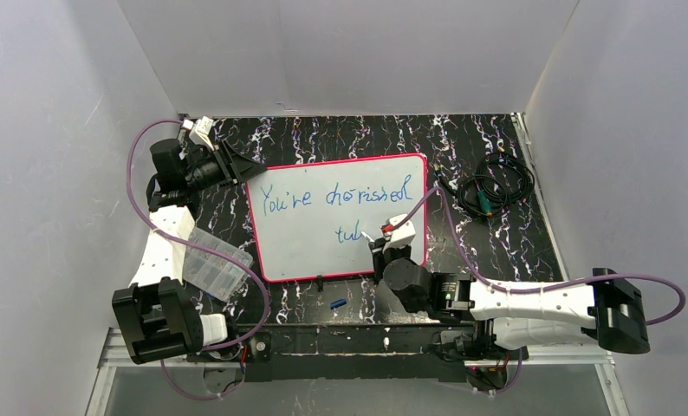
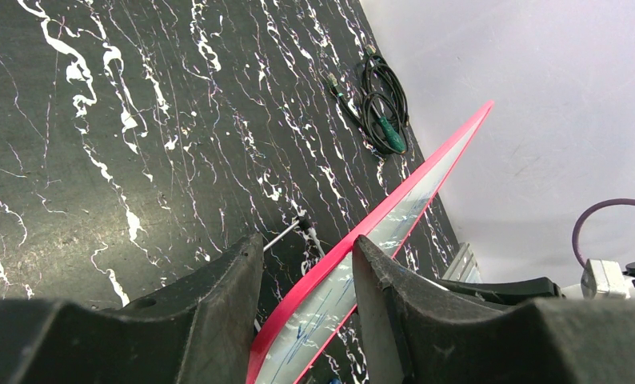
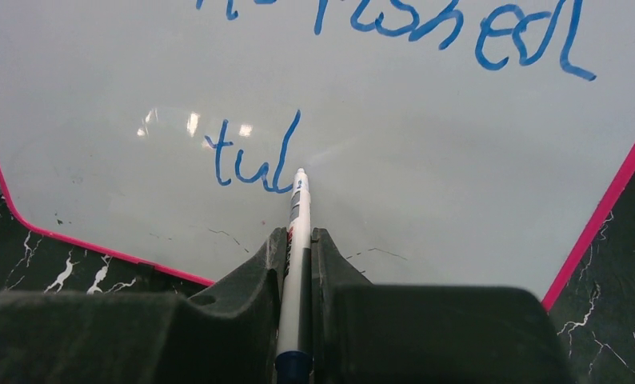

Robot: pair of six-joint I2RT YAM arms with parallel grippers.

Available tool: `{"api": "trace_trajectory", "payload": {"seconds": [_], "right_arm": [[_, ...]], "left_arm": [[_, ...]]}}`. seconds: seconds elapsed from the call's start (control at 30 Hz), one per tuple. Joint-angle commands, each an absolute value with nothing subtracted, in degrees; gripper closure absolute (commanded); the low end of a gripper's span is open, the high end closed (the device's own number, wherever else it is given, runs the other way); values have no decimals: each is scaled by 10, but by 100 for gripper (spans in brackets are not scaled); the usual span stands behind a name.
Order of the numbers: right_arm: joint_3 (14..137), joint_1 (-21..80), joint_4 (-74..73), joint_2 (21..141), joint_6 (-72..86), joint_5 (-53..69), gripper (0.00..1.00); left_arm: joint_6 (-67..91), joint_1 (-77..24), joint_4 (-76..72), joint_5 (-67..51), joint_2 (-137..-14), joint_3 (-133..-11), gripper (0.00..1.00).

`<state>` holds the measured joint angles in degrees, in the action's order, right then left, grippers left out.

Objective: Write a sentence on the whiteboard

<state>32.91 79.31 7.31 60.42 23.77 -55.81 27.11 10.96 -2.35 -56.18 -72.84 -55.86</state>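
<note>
The right end effector (image 3: 298,240) grasps a slim white marker pen (image 3: 297,210), its tip at the blue handwritten sentence (image 3: 254,164) on the glossy pink-framed whiteboard (image 3: 426,184). The left end effector (image 2: 305,260) clamps the whiteboard edge.

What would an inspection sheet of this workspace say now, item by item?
Surface: black marbled table.
Job's things: whiteboard, pink frame; blue sentence reads "You're cherished", with only "tul" on the second line.
Clutter: clear plastic box; small blue piece near the board.
Claws: left claw clamps the whiteboard's edge; right claw is shut on the marker, tip at the board.
Cables: black coil at far right; purple cables on the arms.
Surroundings: white walls.
</note>
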Motion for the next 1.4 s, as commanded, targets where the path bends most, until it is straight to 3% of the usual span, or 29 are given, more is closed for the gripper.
{"api": "trace_trajectory", "payload": {"seconds": [0.0, 0.27, 0.8, 1.37], "right_arm": [[335, 794, 143, 590, 200, -584, 99], [342, 794, 161, 621, 181, -592, 99], [321, 800, 52, 597, 273, -585, 99], [335, 802, 98, 587, 205, -632, 99]], "left_arm": [[272, 104, -21, -576, -709, -556, 57], [272, 104, -21, -576, -709, -557, 57], [272, 104, -22, -577, -708, -557, 57], [272, 104, -21, -577, -708, -557, 57]]}}
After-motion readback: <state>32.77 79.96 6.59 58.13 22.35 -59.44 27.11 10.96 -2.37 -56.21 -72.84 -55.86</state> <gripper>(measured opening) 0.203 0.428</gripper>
